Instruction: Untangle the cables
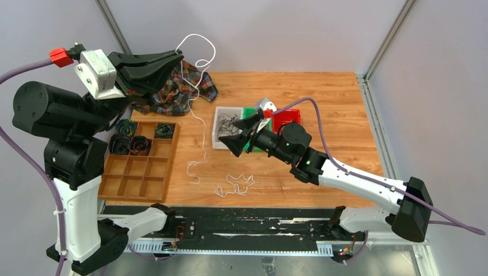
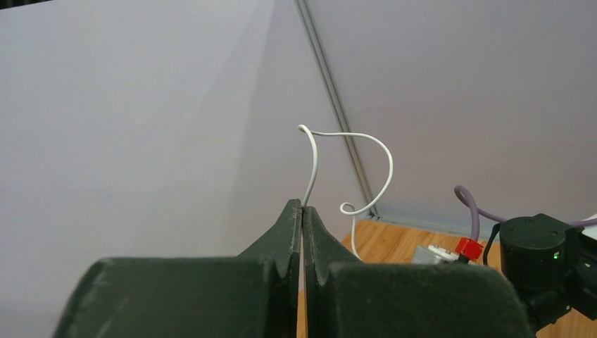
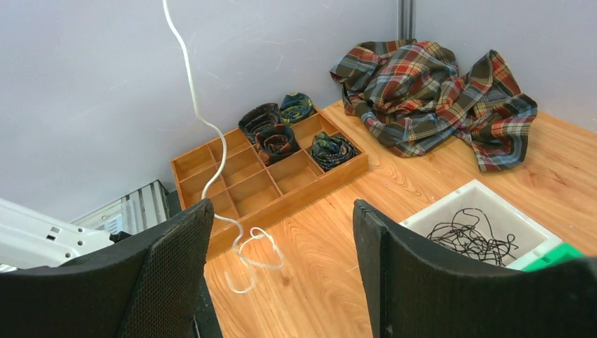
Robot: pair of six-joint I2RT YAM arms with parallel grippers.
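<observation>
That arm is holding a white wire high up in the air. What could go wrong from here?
1. The left gripper pinches the thin white cable only at its very fingertips, so it might slip free.
2. The cable's lower end curls on the table beside the wooden tray; dragged sideways, it could snag the tray's edge.
3. A second white cable lies close by, so the two might tangle together.

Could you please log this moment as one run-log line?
left end effector: shut on white cable, held high | right end effector: open, near white bin | black cables: in white bin
</observation>
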